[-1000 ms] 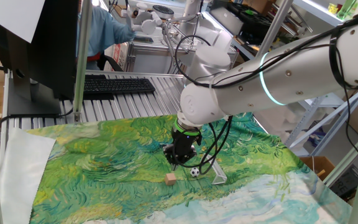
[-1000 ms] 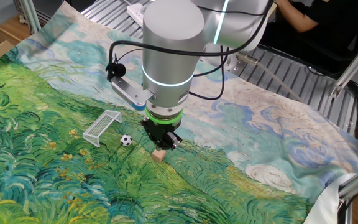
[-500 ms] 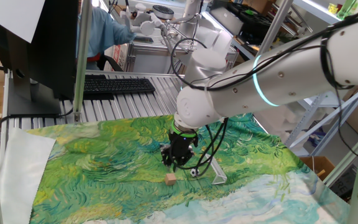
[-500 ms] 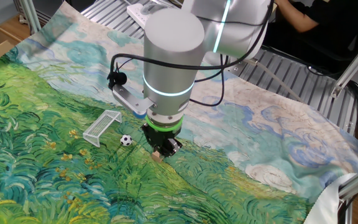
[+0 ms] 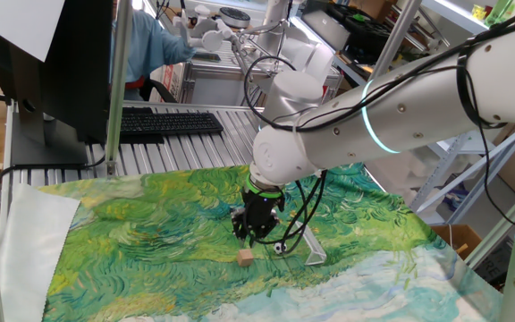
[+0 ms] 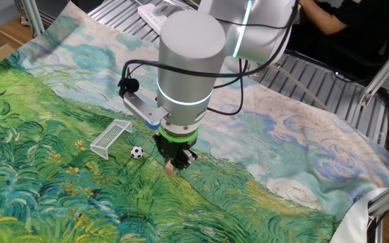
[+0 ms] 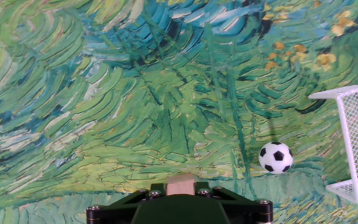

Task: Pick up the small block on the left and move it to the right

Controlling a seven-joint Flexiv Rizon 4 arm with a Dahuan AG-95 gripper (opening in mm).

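Gripper (image 5: 254, 238) hung just above small block (image 5: 245, 257) on worktop (image 5: 150, 233); couldn't tell if spread or closed.

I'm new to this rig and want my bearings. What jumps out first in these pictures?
The painted green-and-blue cloth covering the table, swirling like a Van Gogh field. Over its middle, the big white arm reaches down, its gripper low above a small tan block. Just beside them sit a miniature soccer ball and a white goal frame.

Painted cloth (image 6: 302, 155) — block (image 5: 245, 257), ball (image 7: 275, 157), goal (image 6: 111, 137).
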